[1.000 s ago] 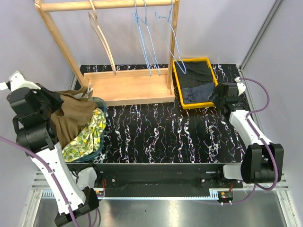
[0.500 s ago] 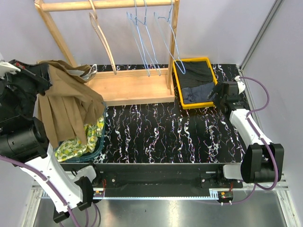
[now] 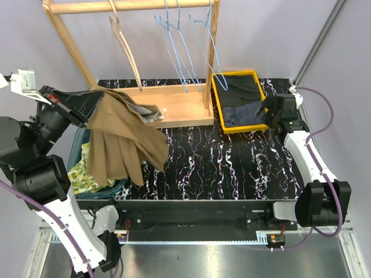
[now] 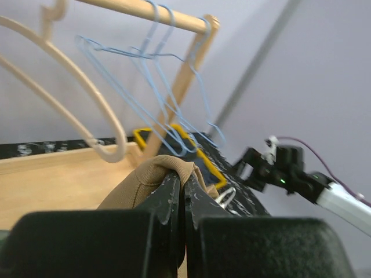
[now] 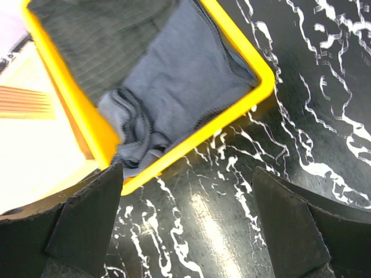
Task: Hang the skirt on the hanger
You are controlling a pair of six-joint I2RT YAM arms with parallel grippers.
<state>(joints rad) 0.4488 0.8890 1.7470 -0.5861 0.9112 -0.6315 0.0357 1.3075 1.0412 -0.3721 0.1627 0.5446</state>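
My left gripper (image 3: 87, 114) is shut on a brown skirt (image 3: 124, 145) and holds it up at the left, over the teal basket (image 3: 77, 145); the skirt hangs down and spreads toward the table's middle. In the left wrist view the closed gripper (image 4: 183, 185) pinches a fold of the skirt (image 4: 159, 171). A beige hanger (image 3: 124, 43) and blue wire hangers (image 3: 179, 43) hang from the wooden rack (image 3: 151, 104); they also show in the left wrist view, the beige hanger (image 4: 75, 87) and the wire hangers (image 4: 156, 98). My right gripper (image 5: 191, 214) is open and empty over the table beside the yellow tray (image 5: 191, 136).
The basket holds a yellow-green patterned cloth (image 3: 81, 174). The yellow tray (image 3: 215, 104) at the back right holds dark folded clothes (image 3: 240, 101). The rack's wooden base (image 3: 174, 110) covers the back middle of the black marbled table (image 3: 232, 168).
My left gripper has lifted the brown skirt out of the basket and swung it right, toward the rack. The right gripper has shifted slightly.
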